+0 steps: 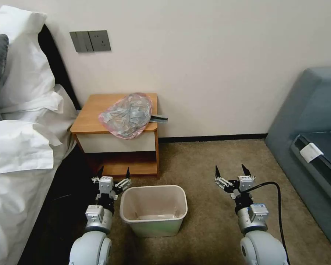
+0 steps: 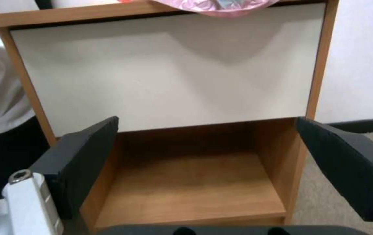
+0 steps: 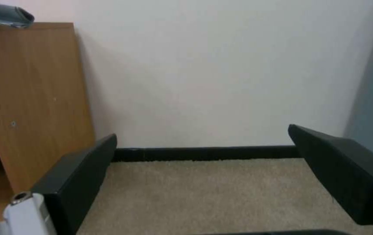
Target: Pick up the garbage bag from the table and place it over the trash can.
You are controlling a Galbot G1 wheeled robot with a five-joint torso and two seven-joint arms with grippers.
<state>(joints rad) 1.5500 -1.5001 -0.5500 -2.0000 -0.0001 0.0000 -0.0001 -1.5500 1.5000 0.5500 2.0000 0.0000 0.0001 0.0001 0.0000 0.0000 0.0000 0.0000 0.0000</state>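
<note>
The garbage bag (image 1: 127, 115) lies crumpled on the table (image 1: 90, 114), a grey, pink-edged heap hanging slightly over the front edge above the white drawer; the left wrist view catches its pink edge (image 2: 221, 6). The trash can (image 1: 153, 209) stands upright on the carpet in front of the table, with no liner in it. My left gripper (image 1: 113, 172) is open, low beside the can's left rim and facing the table's lower shelf (image 2: 191, 182). My right gripper (image 1: 231, 170) is open too, over the carpet to the right of the can, with nothing between its fingers.
A bed with white linen (image 1: 22, 147) borders the table on the left. A blue-grey sofa (image 1: 312, 121) stands at the right. Beige carpet (image 1: 209, 158) stretches between the can and the sofa. A grey object (image 1: 159, 119) pokes past the table's right edge. The wall is just behind.
</note>
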